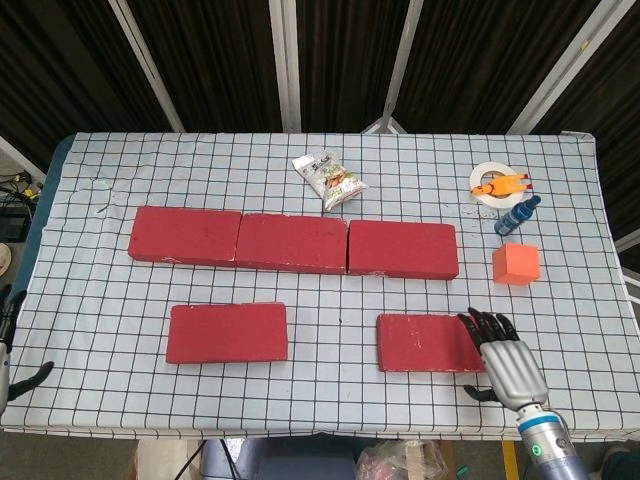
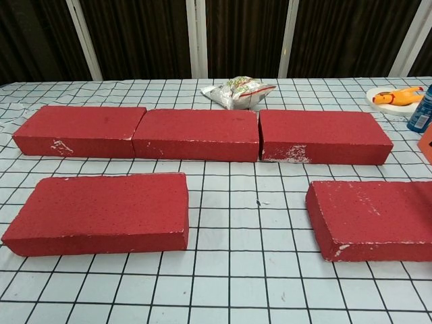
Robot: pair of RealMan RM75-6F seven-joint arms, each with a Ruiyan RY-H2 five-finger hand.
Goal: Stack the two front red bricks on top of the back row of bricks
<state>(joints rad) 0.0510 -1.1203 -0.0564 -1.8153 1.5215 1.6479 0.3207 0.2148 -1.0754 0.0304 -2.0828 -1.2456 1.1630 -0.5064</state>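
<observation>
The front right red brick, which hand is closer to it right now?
Right. The right hand sits at the right end of the front right red brick, fingertips at its edge. The left hand is at the table's far left edge, beyond the other front brick.

I see three bricks (image 1: 293, 242) in a far row. Two near bricks, the left brick (image 1: 227, 333) and the right brick (image 1: 428, 342), lie apart. My right hand (image 1: 505, 360) rests beside the right one.
</observation>
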